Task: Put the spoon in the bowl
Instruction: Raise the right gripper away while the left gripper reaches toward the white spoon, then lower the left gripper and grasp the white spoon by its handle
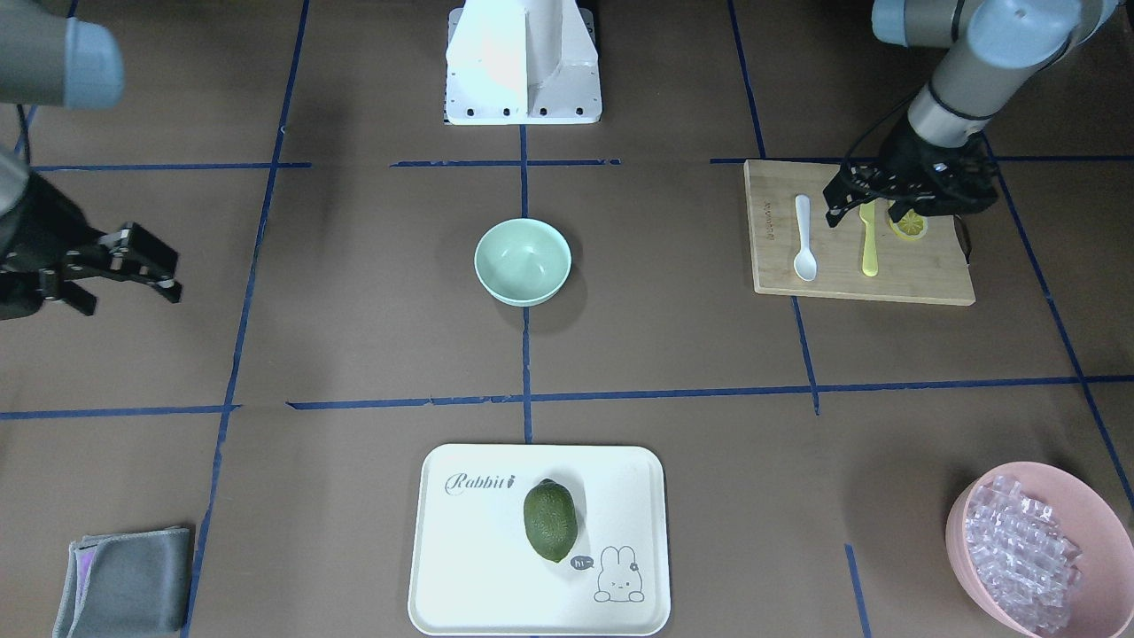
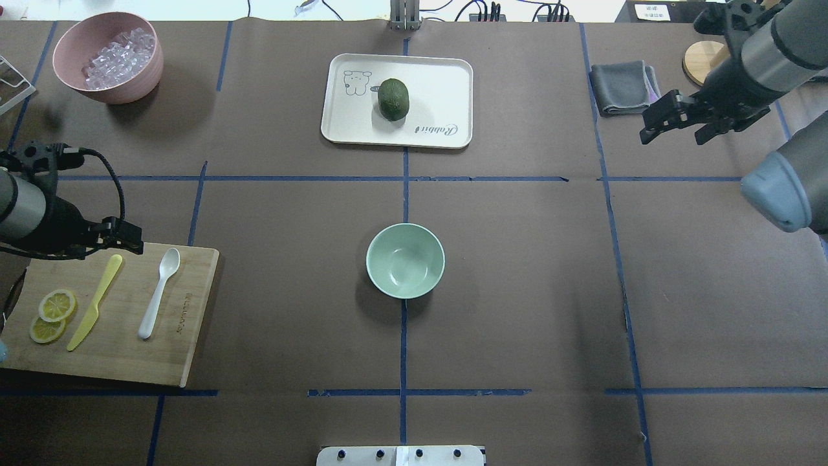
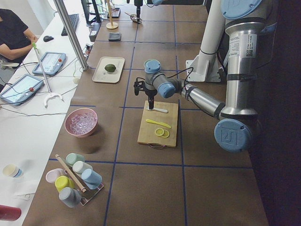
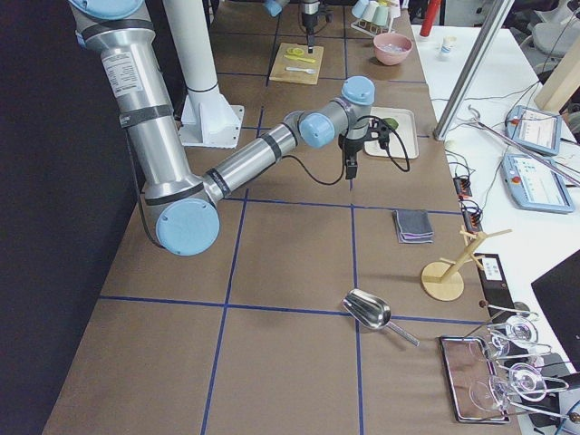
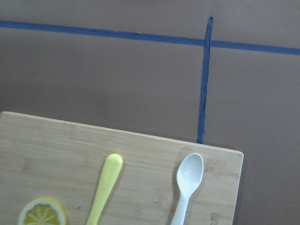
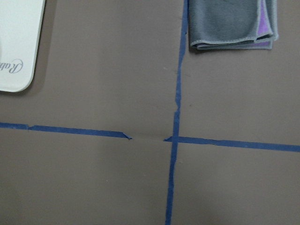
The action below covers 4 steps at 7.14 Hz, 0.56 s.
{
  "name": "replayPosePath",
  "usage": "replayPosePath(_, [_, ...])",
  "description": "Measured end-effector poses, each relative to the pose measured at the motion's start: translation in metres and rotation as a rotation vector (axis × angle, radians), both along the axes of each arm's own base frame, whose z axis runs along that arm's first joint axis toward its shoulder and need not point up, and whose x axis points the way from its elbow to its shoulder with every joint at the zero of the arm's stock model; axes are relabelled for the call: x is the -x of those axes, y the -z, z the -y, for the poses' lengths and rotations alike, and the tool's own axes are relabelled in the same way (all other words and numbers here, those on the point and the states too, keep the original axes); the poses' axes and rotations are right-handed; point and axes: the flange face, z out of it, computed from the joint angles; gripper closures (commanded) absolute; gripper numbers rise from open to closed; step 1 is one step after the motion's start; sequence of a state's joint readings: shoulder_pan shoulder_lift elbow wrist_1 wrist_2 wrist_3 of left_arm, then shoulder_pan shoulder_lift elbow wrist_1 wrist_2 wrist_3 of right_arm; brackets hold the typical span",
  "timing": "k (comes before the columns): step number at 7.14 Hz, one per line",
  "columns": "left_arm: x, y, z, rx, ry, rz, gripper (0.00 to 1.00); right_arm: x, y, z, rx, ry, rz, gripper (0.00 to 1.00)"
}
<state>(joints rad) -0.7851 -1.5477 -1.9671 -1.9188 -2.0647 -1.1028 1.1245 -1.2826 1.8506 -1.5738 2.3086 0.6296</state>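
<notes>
Table (image 2: 517,291): brown covering, blue tape grid. Slim white spoon (image 2: 158,294) lies flat on wooden board (image 2: 187,323) beside yellow knife (image 2: 96,301), well apart from mint bowl (image 2: 405,260). Left end effector (image 1: 866,213) and right end effector (image 2: 673,134): fingers apart, empty.

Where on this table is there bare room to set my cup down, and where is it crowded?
Bare brown paper rings the mint bowl on every side, widest toward the grey cloth. The gap between bowl and white tray is free too. Crowded: the cutting board, carrying the spoon, yellow knife and lemon slices, with the left arm over it.
</notes>
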Motion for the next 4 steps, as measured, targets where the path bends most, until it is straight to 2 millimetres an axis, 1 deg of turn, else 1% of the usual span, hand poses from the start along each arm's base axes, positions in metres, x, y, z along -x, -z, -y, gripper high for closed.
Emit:
replayPosePath(1, [-0.025, -0.012, -0.007, 0.001, 0.001, -0.012, 0.00, -0.017, -0.013, 0.005, -0.006, 0.003, -0.004, 0.00])
replayPosePath(2, [-0.044, -0.018, -0.018, -0.005, -0.009, -0.009, 0.01, -0.025, -0.019, 0.007, -0.007, 0.002, -0.006, 0.00])
replayPosePath(3, [-0.060, -0.023, -0.028, -0.015, -0.024, 0.004, 0.01, -0.029, -0.022, 0.008, -0.007, 0.000, -0.007, 0.00])
replayPosePath(4, [-0.070, -0.027, -0.035, -0.019, -0.039, 0.014, 0.02, -0.031, -0.023, 0.009, -0.006, -0.004, -0.009, 0.00])
